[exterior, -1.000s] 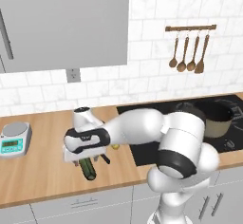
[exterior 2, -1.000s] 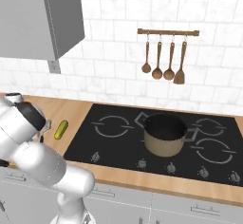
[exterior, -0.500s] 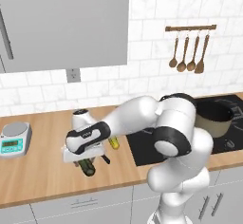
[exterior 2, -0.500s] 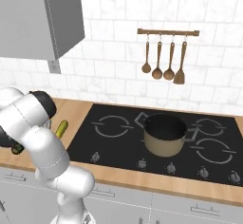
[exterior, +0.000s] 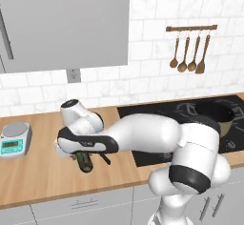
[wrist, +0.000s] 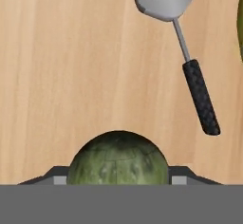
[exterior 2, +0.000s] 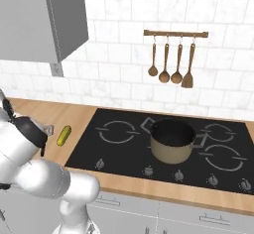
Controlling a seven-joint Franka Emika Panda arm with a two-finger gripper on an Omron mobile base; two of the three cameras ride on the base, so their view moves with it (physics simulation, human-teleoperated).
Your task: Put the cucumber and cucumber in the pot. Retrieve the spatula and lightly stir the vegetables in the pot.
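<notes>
The dark green cucumber (wrist: 118, 157) is pinched between the gripper (exterior: 85, 158) jaws above the worktop (wrist: 71, 76), presumably for carrying to the pot (exterior 2: 171, 140); the spatula (wrist: 182, 47) lies just beyond.

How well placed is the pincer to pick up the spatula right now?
Probably not yet: the pincer is closed around the dark green cucumber, so it has no free grip. The spatula itself lies uncovered on the wooden counter just beyond.
</notes>
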